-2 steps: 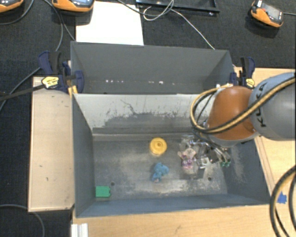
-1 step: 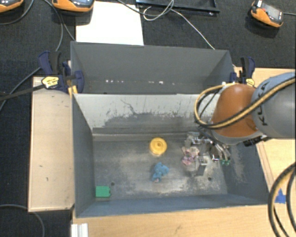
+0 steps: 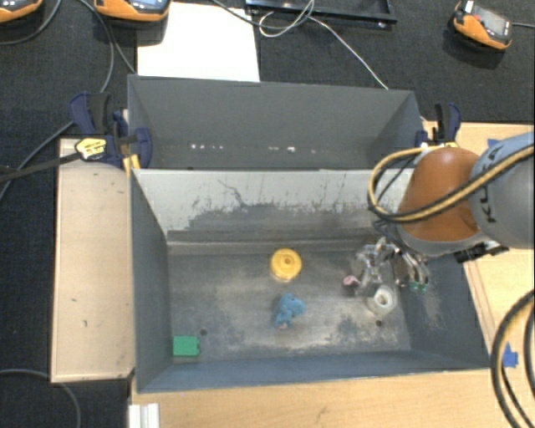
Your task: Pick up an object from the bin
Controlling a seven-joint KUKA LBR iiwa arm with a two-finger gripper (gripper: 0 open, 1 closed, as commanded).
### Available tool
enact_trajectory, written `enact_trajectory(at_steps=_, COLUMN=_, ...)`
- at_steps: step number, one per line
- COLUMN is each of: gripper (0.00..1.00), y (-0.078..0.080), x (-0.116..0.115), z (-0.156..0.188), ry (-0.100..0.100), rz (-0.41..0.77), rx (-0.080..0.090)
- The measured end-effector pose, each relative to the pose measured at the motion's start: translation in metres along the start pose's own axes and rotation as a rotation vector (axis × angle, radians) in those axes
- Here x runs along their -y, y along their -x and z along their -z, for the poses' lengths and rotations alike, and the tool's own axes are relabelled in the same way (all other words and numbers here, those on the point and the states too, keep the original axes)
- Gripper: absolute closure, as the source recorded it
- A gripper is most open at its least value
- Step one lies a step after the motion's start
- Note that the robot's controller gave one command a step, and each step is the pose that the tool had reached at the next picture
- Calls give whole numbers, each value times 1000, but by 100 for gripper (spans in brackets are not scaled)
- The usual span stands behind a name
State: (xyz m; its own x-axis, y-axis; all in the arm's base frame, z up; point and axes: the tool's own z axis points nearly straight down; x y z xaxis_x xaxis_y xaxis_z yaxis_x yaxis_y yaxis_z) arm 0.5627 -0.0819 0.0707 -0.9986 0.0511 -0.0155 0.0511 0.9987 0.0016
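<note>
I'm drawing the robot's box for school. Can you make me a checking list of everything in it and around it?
Surface: grey metal bin, its floor scuffed and scratched.
Job's things: yellow disc mid-floor; blue toy just in front of it; green cube in the front left corner; small pinkish thing at the right.
Clutter: blue clamps at the bin's left and right sides; white sheet behind it; white ring-like thing in the bin by the gripper.
Gripper: the gripper is low on the bin's right side, next to the pinkish thing; I cannot tell whether it holds anything.
Cables: yellow cables loop round the arm's orange cover.
Surroundings: dark floor with loose wires; orange devices along the top edge.
</note>
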Motion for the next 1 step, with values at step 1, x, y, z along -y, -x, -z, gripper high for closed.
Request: enact_trajectory(at_steps=1, gripper=100, y=0, x=0, z=0, ry=0, rz=0, rx=0)
